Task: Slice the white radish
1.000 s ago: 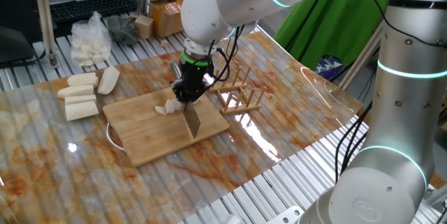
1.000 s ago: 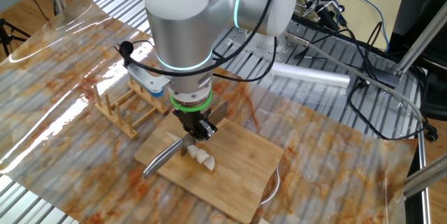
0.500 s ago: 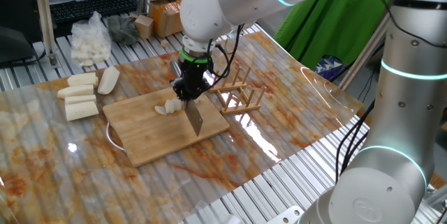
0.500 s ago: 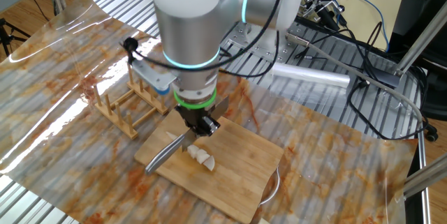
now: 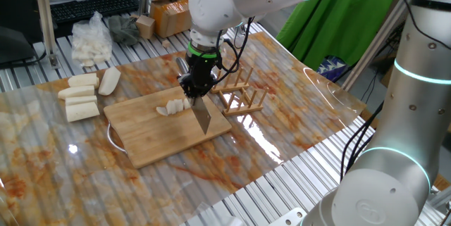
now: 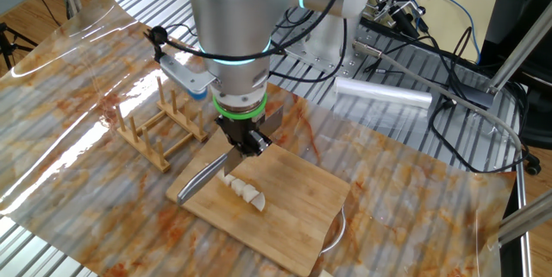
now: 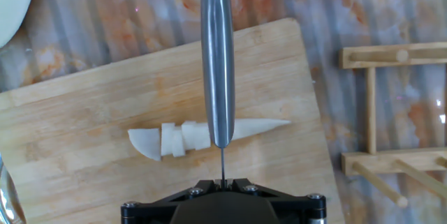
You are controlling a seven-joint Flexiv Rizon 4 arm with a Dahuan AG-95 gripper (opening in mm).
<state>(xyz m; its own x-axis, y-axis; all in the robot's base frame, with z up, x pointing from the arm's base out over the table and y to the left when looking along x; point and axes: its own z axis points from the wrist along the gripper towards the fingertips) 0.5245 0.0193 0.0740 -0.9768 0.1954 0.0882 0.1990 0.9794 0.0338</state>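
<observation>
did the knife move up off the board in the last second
Yes. The knife held in the pincer has risen, its blade now higher above the cutting board.

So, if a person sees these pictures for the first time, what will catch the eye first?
Most likely the knife, held blade-down by the end effector above one side of the bamboo cutting board. Right under it lies the white radish, already cut into several slices at its thick end, with the pointed tip whole. After that, the four large white chunks on the table beside the board, and the wooden rack on the other side.
</observation>
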